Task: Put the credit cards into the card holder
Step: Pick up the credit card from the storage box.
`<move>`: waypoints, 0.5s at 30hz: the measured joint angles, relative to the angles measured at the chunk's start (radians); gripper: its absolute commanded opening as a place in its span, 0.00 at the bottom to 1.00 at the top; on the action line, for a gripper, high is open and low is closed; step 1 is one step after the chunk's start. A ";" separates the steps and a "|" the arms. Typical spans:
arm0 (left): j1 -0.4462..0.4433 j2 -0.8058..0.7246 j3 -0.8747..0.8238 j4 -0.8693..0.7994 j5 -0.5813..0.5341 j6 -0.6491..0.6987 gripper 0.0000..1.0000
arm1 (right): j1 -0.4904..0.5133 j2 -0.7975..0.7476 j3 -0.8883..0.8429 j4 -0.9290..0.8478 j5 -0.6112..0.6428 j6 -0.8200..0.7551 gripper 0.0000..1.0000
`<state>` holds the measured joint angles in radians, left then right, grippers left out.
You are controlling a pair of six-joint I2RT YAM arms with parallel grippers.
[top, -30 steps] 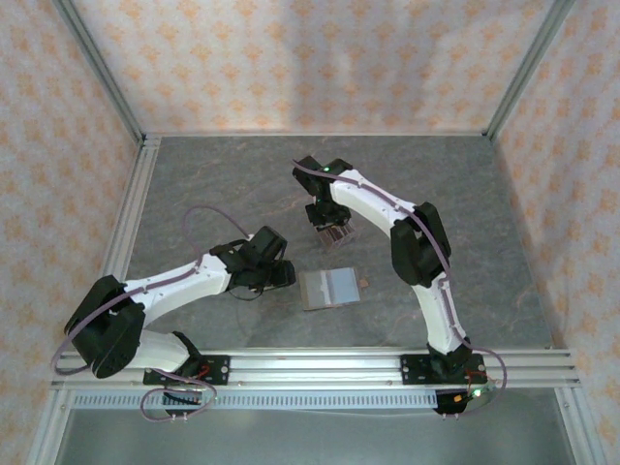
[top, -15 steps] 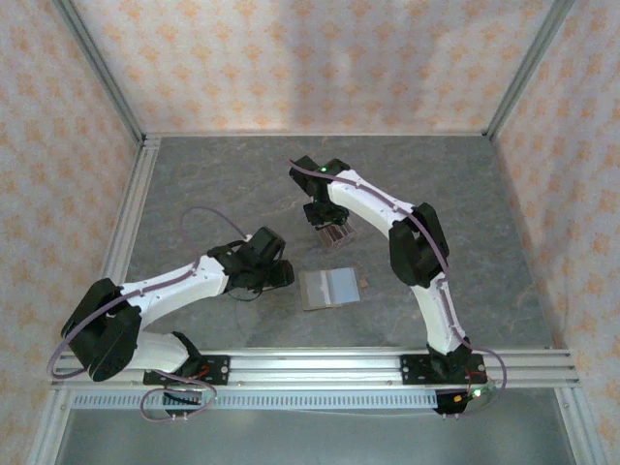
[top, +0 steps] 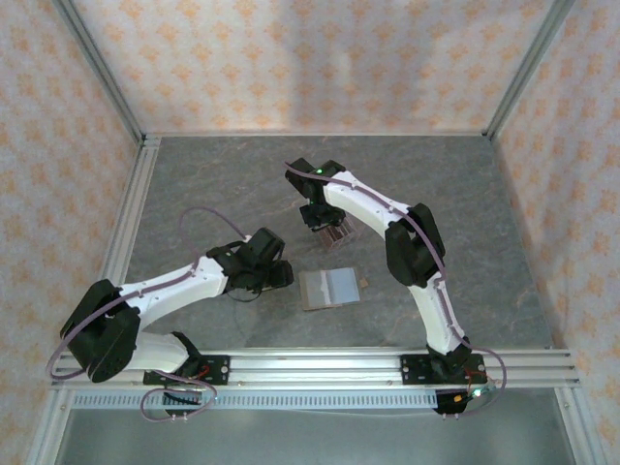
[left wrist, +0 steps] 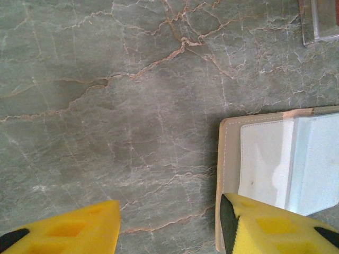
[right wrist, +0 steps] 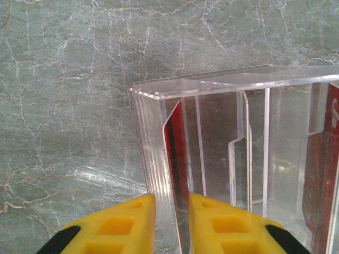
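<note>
The right pincer (right wrist: 172, 222) is narrowed to a slit. Just ahead of it, in line with the gap, a thin, glossy dark-red plastic credit card (right wrist: 174, 143) is stood on edge in the end slot of the clear, hard acrylic slotted stand (right wrist: 249, 132) — whether it is pinched cannot be told. The card's long axis runs straight ahead. The flat, stitched tan card holder (left wrist: 265, 164) is laid open on the grey veined tabletop (left wrist: 106, 106), ahead and right of the left pincer (left wrist: 168, 222) — spread wide and nearer to it.
</note>
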<state>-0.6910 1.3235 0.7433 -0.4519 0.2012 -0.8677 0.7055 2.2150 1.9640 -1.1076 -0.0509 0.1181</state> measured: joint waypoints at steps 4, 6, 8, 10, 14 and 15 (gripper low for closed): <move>0.000 -0.008 -0.001 0.000 0.000 -0.006 0.54 | 0.000 0.002 0.000 0.000 0.000 0.000 0.22; 0.000 -0.010 -0.001 0.000 0.000 -0.006 0.54 | 0.000 0.005 0.000 0.000 0.000 0.000 0.21; 0.000 -0.013 -0.001 0.000 0.000 -0.007 0.54 | 0.000 0.006 0.000 0.000 0.000 0.000 0.21; 0.000 -0.017 -0.001 0.000 0.000 -0.010 0.54 | 0.000 0.007 0.000 0.000 0.000 0.000 0.20; 0.000 -0.024 -0.006 0.001 -0.003 -0.018 0.54 | 0.000 0.007 0.000 0.000 0.000 0.000 0.19; 0.000 -0.025 -0.008 0.000 -0.003 -0.021 0.54 | 0.000 0.007 -0.001 0.000 0.000 0.000 0.18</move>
<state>-0.6910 1.2984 0.7349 -0.4515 0.1978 -0.8886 0.7055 2.2219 1.9633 -1.1076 -0.0505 0.1177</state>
